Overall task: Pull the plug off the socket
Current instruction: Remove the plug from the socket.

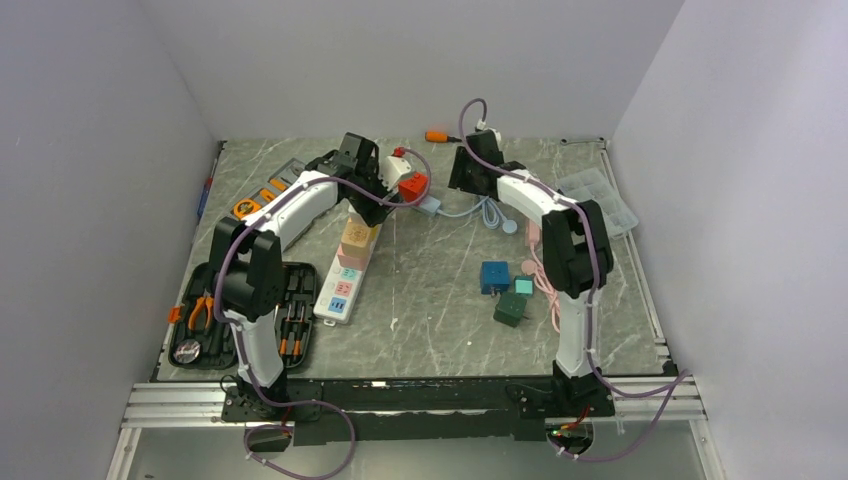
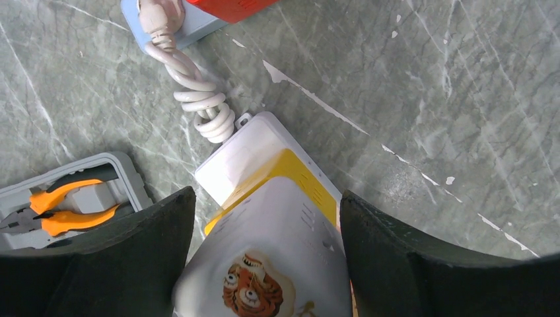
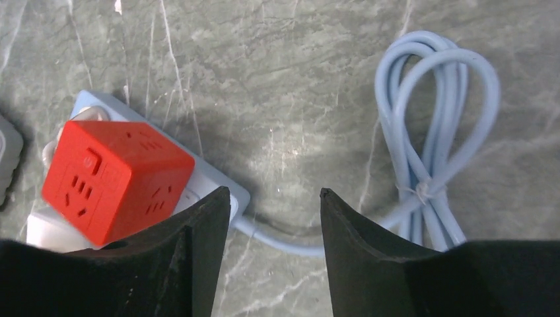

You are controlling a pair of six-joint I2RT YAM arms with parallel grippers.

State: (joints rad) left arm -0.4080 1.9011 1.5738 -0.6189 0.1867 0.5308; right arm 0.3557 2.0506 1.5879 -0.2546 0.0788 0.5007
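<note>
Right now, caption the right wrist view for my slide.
Open black fingers hover over a pale blue power strip holding a red cube adapter, blue cable bundled nearby.

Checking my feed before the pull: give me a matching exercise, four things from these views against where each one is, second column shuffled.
Things
1. red cube-shaped socket adapter
2. pale blue bundled cable
3. orange-handled pliers
4. white plug with a tiger picture

Places
a. in the grey tool case
b. on the white power strip, framed by the left pincer
c. on the pale blue power strip
d. tied in loops on the marble table

Pairs: 1-c, 2-d, 3-a, 4-b
</note>
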